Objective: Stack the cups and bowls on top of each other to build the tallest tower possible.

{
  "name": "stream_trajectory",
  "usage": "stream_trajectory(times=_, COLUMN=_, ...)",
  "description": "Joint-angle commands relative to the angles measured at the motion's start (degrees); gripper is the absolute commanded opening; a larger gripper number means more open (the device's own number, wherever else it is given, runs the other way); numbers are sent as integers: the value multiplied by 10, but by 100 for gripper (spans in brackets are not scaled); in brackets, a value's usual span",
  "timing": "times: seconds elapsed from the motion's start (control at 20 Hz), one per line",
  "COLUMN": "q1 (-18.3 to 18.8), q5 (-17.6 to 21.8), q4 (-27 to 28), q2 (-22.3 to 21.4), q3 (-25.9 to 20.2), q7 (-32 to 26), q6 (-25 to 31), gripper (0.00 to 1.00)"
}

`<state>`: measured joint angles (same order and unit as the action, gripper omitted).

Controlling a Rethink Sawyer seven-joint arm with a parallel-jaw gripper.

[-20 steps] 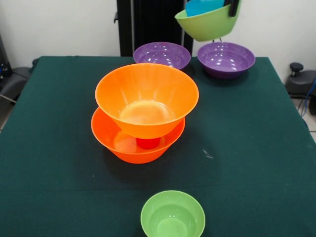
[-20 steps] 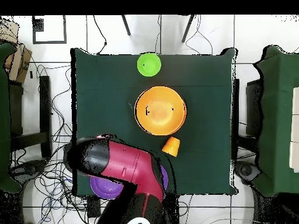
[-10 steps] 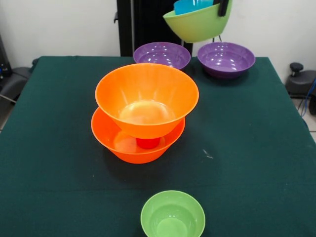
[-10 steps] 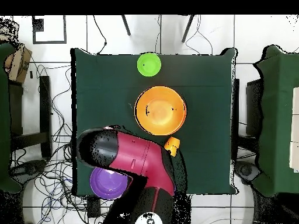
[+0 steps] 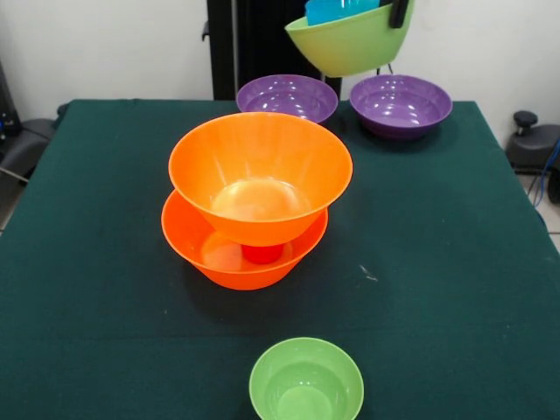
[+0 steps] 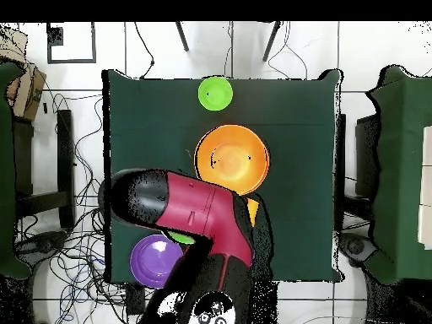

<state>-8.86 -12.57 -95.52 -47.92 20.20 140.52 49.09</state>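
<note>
Front view, left to right. Centre-left of the frame: the tower [image 5: 254,206], two large orange bowls on the dark green table [image 5: 455,289]. The lower orange bowl [image 5: 219,255] sits on the cloth; a red cup [image 5: 262,254] stands inside it, and the upper orange bowl [image 5: 260,175] rests on that cup, upright, its rim well above the lower rim. Bottom centre, near the lower edge: a small green bowl [image 5: 306,383], upright, apart from the tower. Upper centre, at the table's far edge: a purple bowl [image 5: 287,96]. Right of it, close beside but not touching, a second purple bowl [image 5: 401,105]. Above these two, at the top edge of the frame: a medium green bowl [image 5: 350,39] hanging in the air, tilted, with a blue bowl [image 5: 337,10] nested in it. A black finger of the gripper [image 5: 399,12] shows on the green bowl's right rim; the rim is pinched there, so the tool holds the green bowl with the blue one riding inside. Overhead view, left to right: one purple bowl [image 6: 155,261] at lower left; the red and black arm [image 6: 190,215] crossing the lower middle, hiding the lifted bowls; the tower's top bowl [image 6: 232,158] at centre; the small green bowl [image 6: 215,93] above it; an orange cup [image 6: 252,207], partly hidden beside the arm, just below the tower.
</note>
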Motion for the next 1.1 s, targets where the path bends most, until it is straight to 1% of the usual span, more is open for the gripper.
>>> stream_trajectory(times=0.05, q1=-17, q5=57, q4=88, q2=34, q3=-62, q7=-8, q6=79, gripper=0)
stream_trajectory(times=0.4, q1=-25, q5=65, q4=118, q2=28, q3=-83, q7=-40, q6=111, gripper=0)
stream_trajectory(times=0.7, q1=-26, q5=71, q4=138, q2=44, q3=-100, q7=-47, q6=114, gripper=0)
stream_trajectory(times=0.85, q1=-23, q5=74, q4=137, q2=43, q3=-106, q7=-50, q6=118, gripper=0)
stream_trajectory(times=1.0, q1=-17, q5=79, q4=134, q2=38, q3=-102, q7=-51, q6=121, gripper=0)
stream_trajectory(times=1.1, q1=-9, q5=87, q4=148, q2=44, q3=-100, q7=-55, q6=127, gripper=0)
